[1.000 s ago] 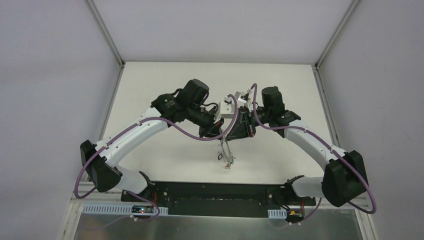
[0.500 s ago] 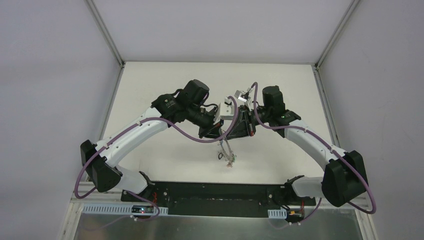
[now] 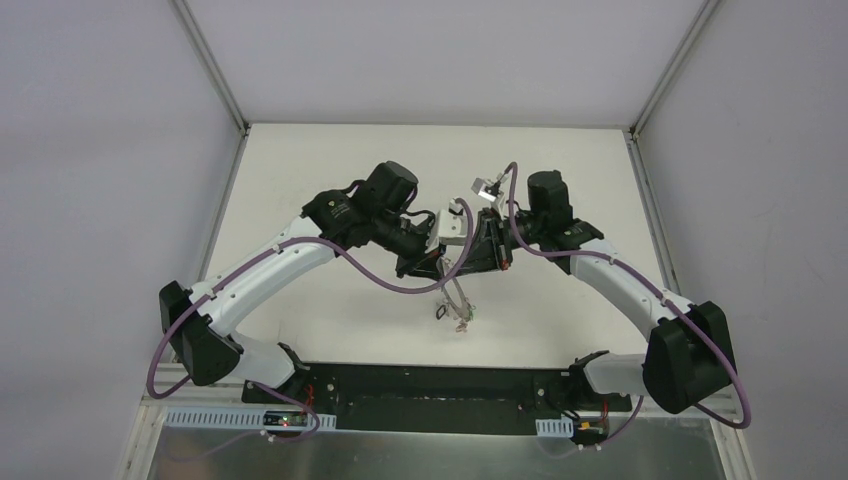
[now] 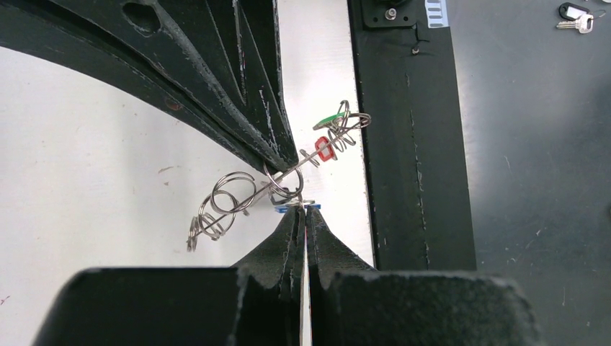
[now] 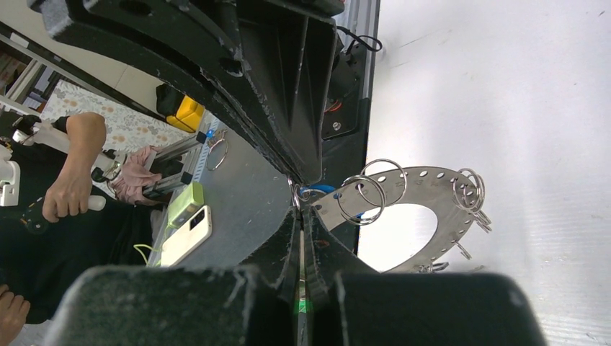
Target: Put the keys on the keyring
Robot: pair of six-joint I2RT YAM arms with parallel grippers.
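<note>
Lying past the bench's near edge, a spare key is seen. Near that edge, the perforated grey keyring is clenched by the right claw, a blue-tagged key by the left claw.

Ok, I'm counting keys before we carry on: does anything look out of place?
Yes: one dark-tagged key lies alone on the dark surface beyond the black base plate, off the white table, away from the keyring.

Ahead of the left gripper, the right gripper and keyring block passage; the table outward of both lies free.
</note>
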